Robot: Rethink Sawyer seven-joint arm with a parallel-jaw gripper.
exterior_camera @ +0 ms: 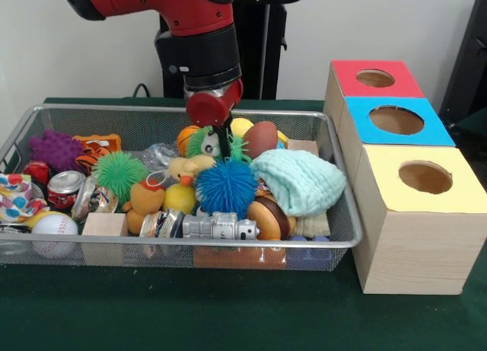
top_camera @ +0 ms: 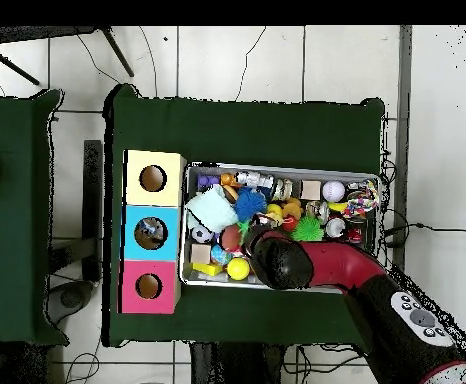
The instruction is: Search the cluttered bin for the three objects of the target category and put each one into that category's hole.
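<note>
The silver wire-mesh bin (exterior_camera: 114, 109) is full of toys and stands left of three wooden boxes with a round hole each: red (exterior_camera: 375, 78), blue (exterior_camera: 396, 120) and yellow (exterior_camera: 424, 177). My gripper (exterior_camera: 222, 144) reaches down into the back middle of the bin, at a small green spiky toy (exterior_camera: 204, 143) with a white and black face, between an orange ball (exterior_camera: 186, 138) and a brown egg-shaped ball (exterior_camera: 260, 138). In the overhead view the arm's wrist (top_camera: 280, 263) hides the gripper. Something grey shows inside the blue box's hole (top_camera: 151, 233).
The bin also holds a blue spiky ball (exterior_camera: 226, 187), a green spiky ball (exterior_camera: 119, 174), a purple spiky ball (exterior_camera: 55, 149), a yellow duck (exterior_camera: 186, 168), a mint knitted cloth (exterior_camera: 298, 182), a baseball (exterior_camera: 53, 225), a can (exterior_camera: 65, 187) and a wood block (exterior_camera: 104, 225).
</note>
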